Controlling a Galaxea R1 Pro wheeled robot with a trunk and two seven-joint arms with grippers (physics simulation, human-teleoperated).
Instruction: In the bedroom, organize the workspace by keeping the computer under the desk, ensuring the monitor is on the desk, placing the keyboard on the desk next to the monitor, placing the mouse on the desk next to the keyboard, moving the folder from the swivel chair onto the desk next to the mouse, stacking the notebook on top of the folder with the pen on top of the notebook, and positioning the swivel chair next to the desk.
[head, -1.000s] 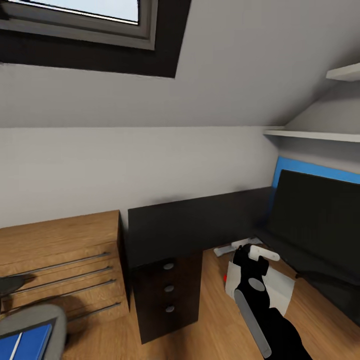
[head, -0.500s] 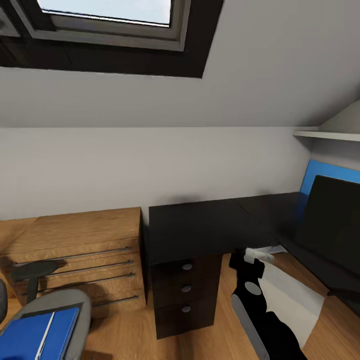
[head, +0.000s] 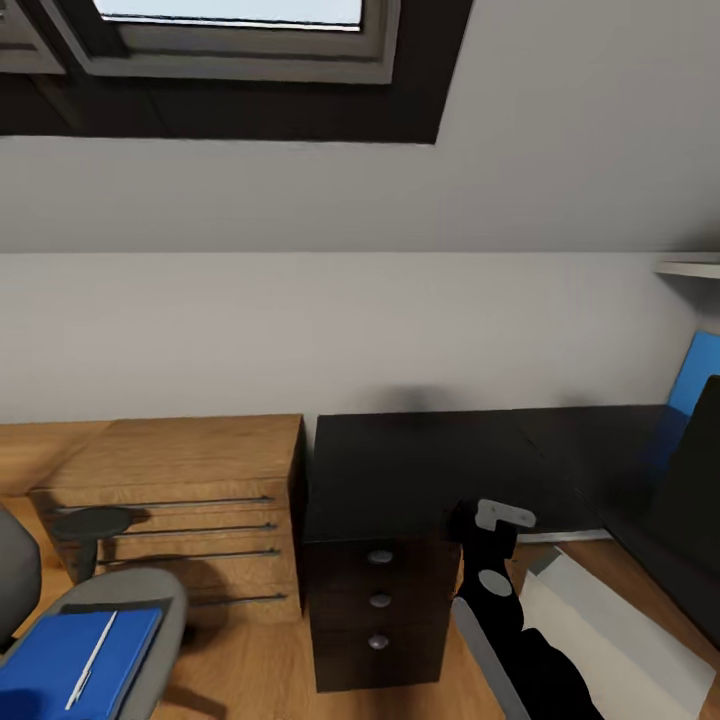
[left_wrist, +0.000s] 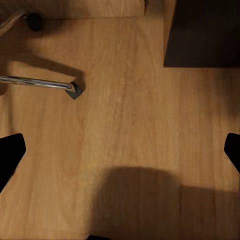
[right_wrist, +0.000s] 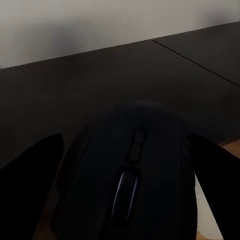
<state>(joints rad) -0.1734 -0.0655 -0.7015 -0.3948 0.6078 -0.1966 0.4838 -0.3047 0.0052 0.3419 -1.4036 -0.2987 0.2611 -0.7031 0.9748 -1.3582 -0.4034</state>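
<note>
In the right wrist view my right gripper (right_wrist: 124, 142) is shut on the dark mouse (right_wrist: 131, 175), which sits between the black fingers (right_wrist: 30, 167) just above the glossy black desk (right_wrist: 125, 75). In the head view the right gripper (head: 488, 525) hangs at the desk's (head: 440, 455) front edge. The grey swivel chair (head: 140, 595) stands at lower left, with the blue folder (head: 50, 665) and the silvery pen (head: 90, 660) lying on its seat. The monitor (head: 700, 470) shows at the right edge, and the light grey computer (head: 610, 645) stands on the floor. My left gripper (left_wrist: 120, 150) is open over the floor.
A light-wood drawer chest (head: 180, 490) stands left of the desk's black drawer unit (head: 377, 600). A blue wall panel (head: 702, 372) sits behind the monitor. The chair's chrome base leg (left_wrist: 35, 82) and a castor (left_wrist: 34, 20) lie on the wood floor (left_wrist: 125, 115) by the left gripper.
The head camera has turned left, so the desk and monitor sit further right in the picture and more of the chair and folder shows. The right gripper still holds the mouse.
</note>
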